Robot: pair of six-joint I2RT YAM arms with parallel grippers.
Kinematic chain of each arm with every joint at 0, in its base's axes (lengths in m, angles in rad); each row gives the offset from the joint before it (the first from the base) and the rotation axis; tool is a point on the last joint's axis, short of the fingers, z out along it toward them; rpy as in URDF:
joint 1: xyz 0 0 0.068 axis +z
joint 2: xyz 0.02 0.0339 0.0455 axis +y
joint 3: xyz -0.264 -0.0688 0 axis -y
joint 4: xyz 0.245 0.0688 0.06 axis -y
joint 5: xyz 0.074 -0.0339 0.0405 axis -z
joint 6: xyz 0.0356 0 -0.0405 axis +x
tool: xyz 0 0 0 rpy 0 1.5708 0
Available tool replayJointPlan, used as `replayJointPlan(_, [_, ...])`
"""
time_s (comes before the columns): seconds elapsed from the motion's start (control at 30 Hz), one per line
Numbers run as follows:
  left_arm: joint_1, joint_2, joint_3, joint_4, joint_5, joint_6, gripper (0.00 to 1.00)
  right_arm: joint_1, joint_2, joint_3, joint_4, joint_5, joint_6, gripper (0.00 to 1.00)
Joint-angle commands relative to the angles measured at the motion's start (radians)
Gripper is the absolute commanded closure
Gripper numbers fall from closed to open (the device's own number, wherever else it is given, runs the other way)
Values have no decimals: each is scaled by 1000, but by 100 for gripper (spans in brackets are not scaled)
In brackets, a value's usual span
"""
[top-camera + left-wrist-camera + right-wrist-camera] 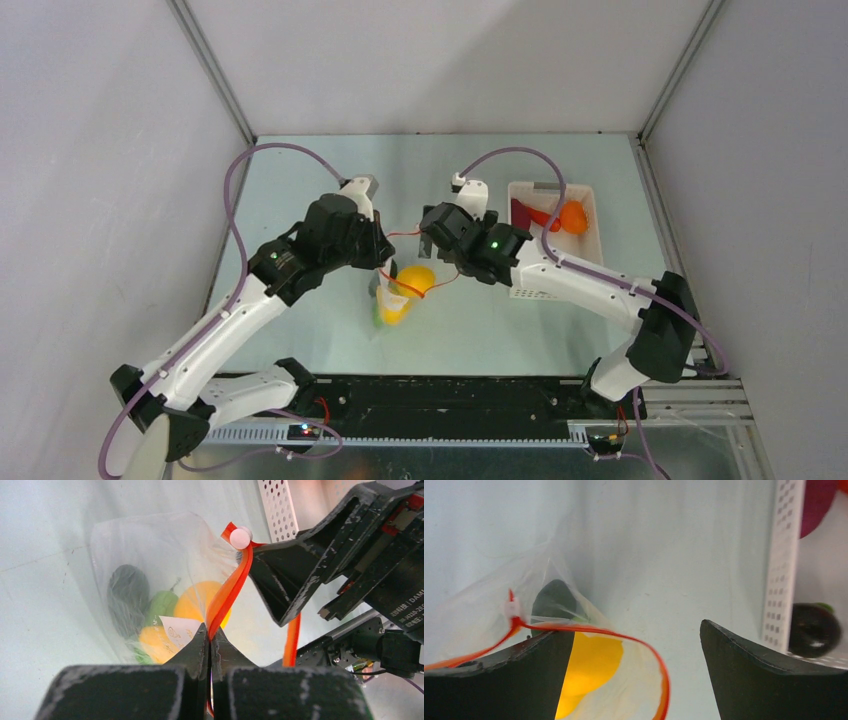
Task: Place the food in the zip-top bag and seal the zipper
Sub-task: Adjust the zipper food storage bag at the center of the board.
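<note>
At desk point(300, 180) centre in the top view, the zip-top bag point(150, 550) hangs mouth-up between the two arms. The left gripper point(209, 630) is at its 11 o'clock and the right gripper point(636, 630) at its 1 o'clock. The left jaws are clamped together on the zipper point(230, 587), at a point along the strip away from the white slider point(240, 537). The right jaws stand wide apart and grip nothing; the strip loops across the gap, with one finger close beside the slider. Already inside the bag are two lemons point(197, 605), a dark-green piece point(127, 597) and a green piece point(162, 607). The white basket point(535, 292), at 2 o'clock of the bag, contains the orange point(573, 217), the red chili point(541, 215) and the purple piece point(520, 212). The step in hand therefore appears to be loading, partly complete; sealing has not begun. The next move probably calls for the right arm to pull the bag's mouth open to the right. Meanwhile the left jaws must hold the mouth edge raised.
</note>
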Motion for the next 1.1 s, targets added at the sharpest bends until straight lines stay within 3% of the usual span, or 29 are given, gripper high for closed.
replayJointPlan(0.0, [4, -54, -20, 58, -40, 25, 100, 9, -67, 47, -45, 127, -74, 1])
replayJointPlan(0.17, [5, -54, -19, 55, -48, 24, 100, 11, -161, 18, 45, 146, -228, 1])
replayJointPlan(0.4, [5, -49, -17, 54, -47, 23, 100, -35, -351, -158, 103, 276, -188, 1])
replayJointPlan(0.47, [5, -47, -17, 55, -43, 22, 100, -105, -400, -191, 71, 222, -144, 1])
replayJointPlan(0.57, [4, -45, -18, 56, -42, 23, 100, -237, -469, -260, 28, 16, -74, 1])
replayJointPlan(0.67, [5, -41, -16, 54, -31, 25, 100, -389, -533, -331, 54, -170, -79, 1])
replayJointPlan(0.77, [5, -36, -17, 55, -33, 25, 100, -472, -581, -391, 84, -258, -101, 2])
replayJointPlan(1.07, [5, -8, -15, 52, -17, 23, 100, -486, -686, -443, 201, -473, -252, 2])
